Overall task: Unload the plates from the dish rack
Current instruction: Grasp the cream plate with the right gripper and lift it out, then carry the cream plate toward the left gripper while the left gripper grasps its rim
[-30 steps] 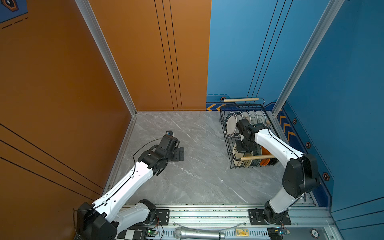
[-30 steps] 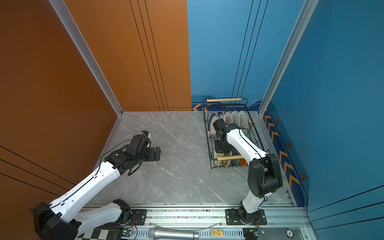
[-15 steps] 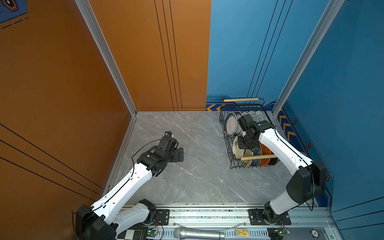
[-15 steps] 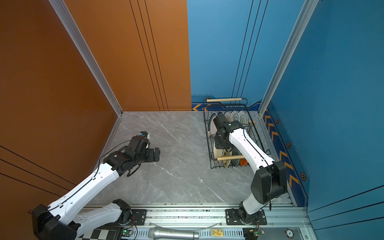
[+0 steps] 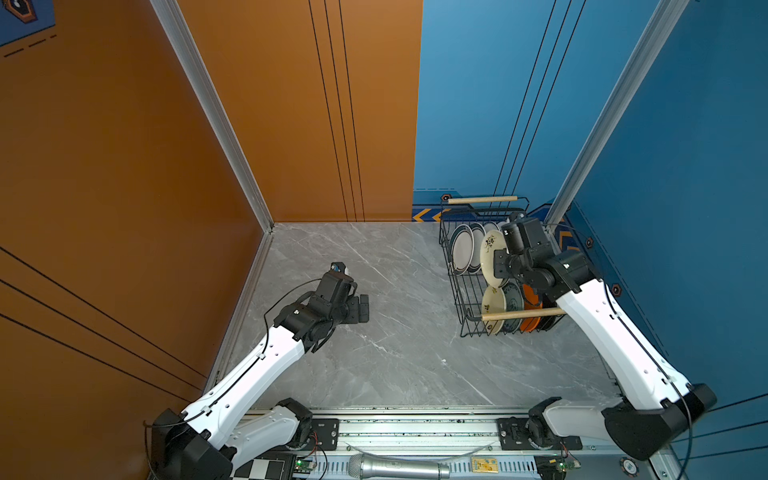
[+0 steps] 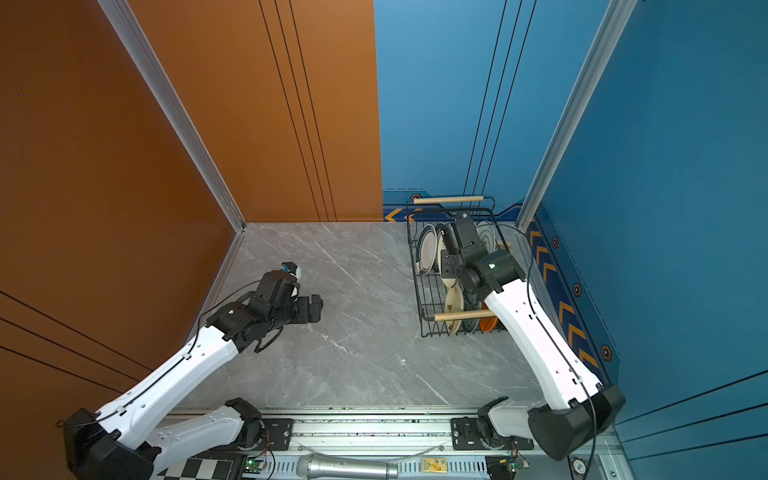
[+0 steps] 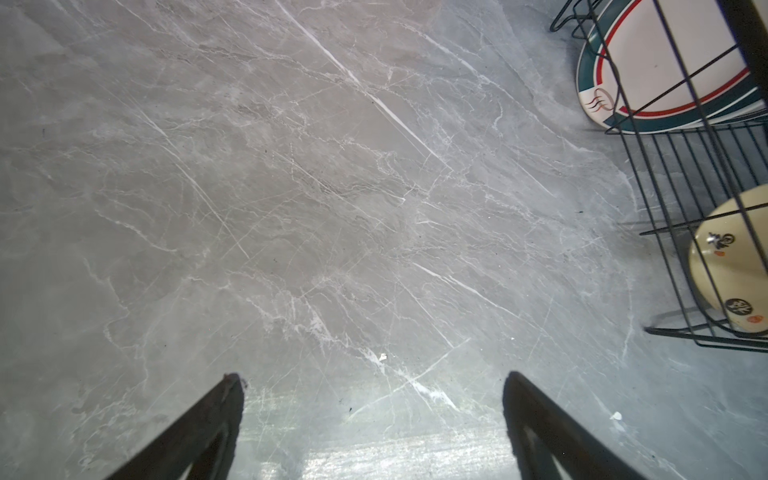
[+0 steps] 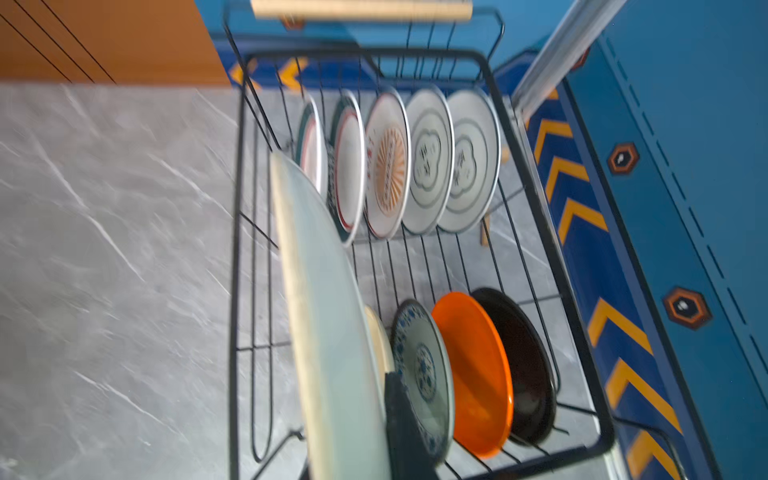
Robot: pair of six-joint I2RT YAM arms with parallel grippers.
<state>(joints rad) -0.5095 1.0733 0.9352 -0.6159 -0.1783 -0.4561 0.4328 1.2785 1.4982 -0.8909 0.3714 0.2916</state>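
Cream plate held above the dish rack

The right gripper [image 5: 502,266] clamps the rim of a glossy cream plate [image 5: 491,255] with a dark floral sprig, on edge above the black wire dish rack [image 5: 464,299] at the table's far right. Nine other plates [image 8: 428,166] stand inside. The left gripper [image 7: 372,378] gapes over the grey marble table [image 7: 291,187].

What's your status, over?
Left claw open, empty. Right claw shut on cream plate, over rack. Nine plates racked. Nothing seen blocking.
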